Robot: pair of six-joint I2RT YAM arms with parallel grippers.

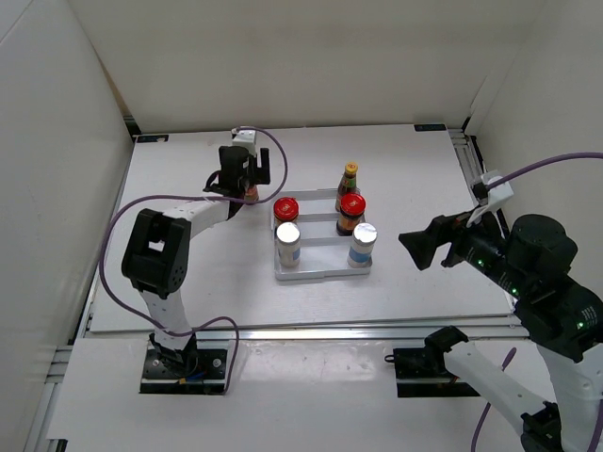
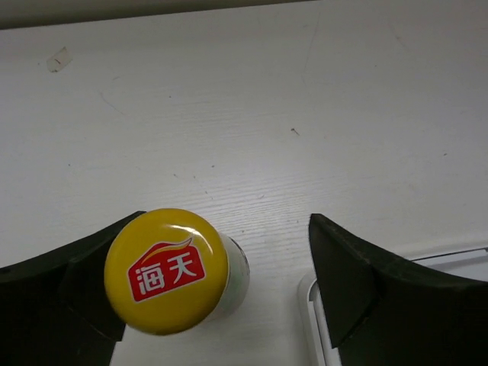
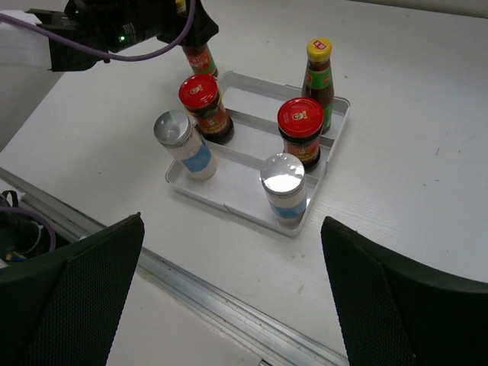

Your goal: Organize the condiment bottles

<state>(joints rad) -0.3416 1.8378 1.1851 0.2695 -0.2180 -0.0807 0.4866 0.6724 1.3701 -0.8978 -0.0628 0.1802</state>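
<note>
Five condiment bottles stand in the white ridged tray (image 1: 321,274): a yellow-capped sauce bottle (image 1: 350,179), two red-lidded jars (image 1: 285,209) (image 1: 350,213) and two silver-topped shakers (image 1: 287,244) (image 1: 363,244). The second yellow-capped sauce bottle (image 2: 166,271) stands on the table just left of the tray. My left gripper (image 2: 229,255) is open around it, the cap close to the left finger and the right finger well apart. My right gripper (image 3: 232,305) is open and empty, above the table right of the tray (image 3: 229,200).
The tray's corner (image 2: 311,301) lies under my left gripper's right finger. A metal rail (image 1: 311,328) runs along the table's near edge. White walls enclose the table at the back and on both sides.
</note>
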